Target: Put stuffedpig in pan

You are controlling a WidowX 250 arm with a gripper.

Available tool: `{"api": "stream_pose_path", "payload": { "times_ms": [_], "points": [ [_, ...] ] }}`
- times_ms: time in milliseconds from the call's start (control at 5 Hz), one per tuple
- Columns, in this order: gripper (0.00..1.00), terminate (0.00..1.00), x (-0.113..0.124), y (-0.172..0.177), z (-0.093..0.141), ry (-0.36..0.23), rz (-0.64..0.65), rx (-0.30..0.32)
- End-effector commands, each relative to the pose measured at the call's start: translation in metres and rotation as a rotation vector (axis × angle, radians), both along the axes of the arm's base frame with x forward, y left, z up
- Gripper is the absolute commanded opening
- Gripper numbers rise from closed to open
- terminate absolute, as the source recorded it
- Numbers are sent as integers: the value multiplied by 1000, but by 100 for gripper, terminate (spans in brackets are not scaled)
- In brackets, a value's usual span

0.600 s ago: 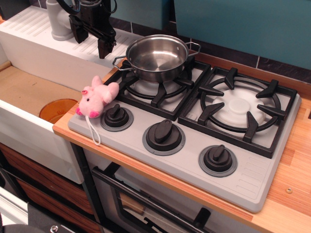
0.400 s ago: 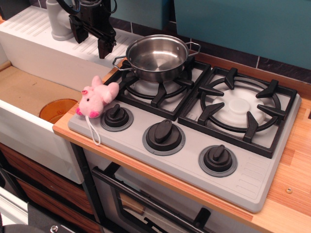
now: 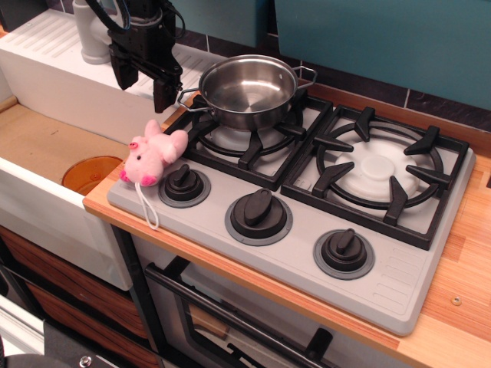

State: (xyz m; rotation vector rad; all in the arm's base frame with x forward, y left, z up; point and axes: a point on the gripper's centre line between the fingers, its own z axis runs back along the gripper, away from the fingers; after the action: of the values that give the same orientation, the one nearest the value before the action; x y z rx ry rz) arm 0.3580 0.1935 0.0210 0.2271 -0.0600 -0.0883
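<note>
The stuffedpig (image 3: 152, 156), pale pink with a darker snout, lies on the front left corner of the grey stove top, its white string loop (image 3: 149, 207) trailing toward the counter edge. The pan (image 3: 248, 90), shiny steel with two wire handles, sits empty on the rear left burner grate. My gripper (image 3: 142, 92) is black, open and empty. It hangs above and behind the pig, left of the pan, one fingertip close to the pan's left handle.
Three black knobs (image 3: 259, 213) line the stove's front. The right burner grate (image 3: 377, 170) is bare. A white sink (image 3: 46, 165) with an orange disc (image 3: 88, 173) lies to the left. A white drainboard (image 3: 54, 54) and a teal wall stand behind.
My gripper has moved down and slightly toward the front, closer to the pig. The pig and the pan have not moved.
</note>
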Motion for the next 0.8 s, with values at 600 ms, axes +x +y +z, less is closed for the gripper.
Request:
{"api": "stream_pose_path", "payload": {
  "times_ms": [600],
  "points": [
    [100, 0, -16, -14, 102, -18, 22, -36]
  ]
}}
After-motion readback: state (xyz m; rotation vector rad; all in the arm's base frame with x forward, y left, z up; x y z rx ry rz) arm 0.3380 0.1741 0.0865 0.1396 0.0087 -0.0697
